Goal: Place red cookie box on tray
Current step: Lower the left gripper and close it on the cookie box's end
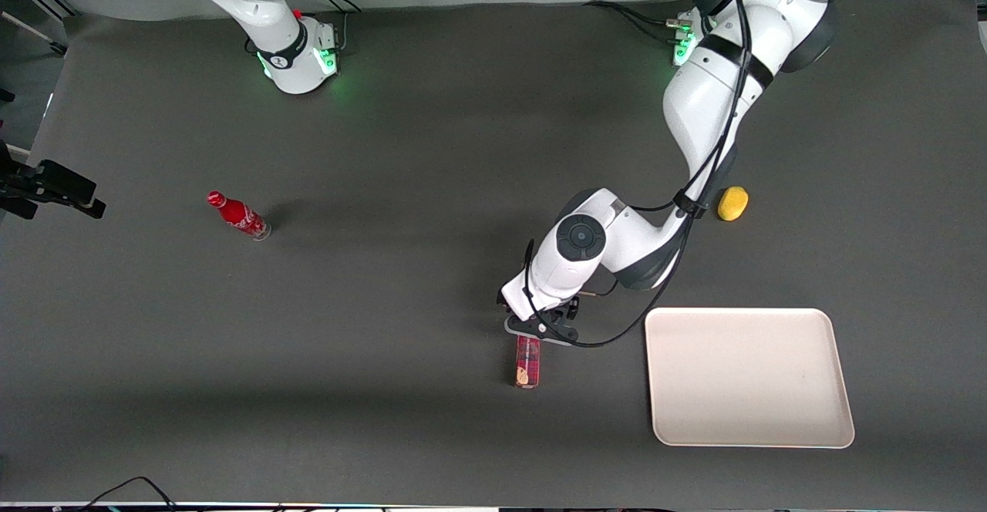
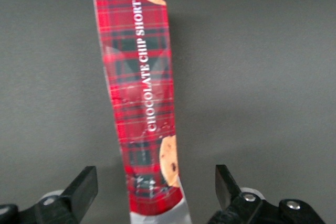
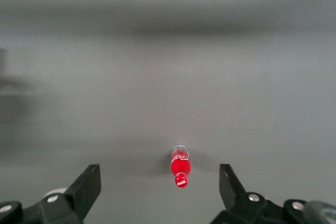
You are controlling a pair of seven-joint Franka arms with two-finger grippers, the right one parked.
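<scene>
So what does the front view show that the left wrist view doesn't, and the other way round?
Of the two, only the front view shows the tray, the red bottle toward the parked arm's end, the yellow object and the working arm. Only the left wrist view shows the lettering CHOCOLATE CHIP on the red cookie box and the gripper with its fingers open, one on each side of the box, not touching it. Both show the box lying on the dark table, outside the tray, with the gripper over one end.

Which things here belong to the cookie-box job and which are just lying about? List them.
Job: red cookie box on the table; tray beside it, toward the working arm's end; gripper, open, straddling the box's end.

Lying about: red bottle; yellow object.
</scene>
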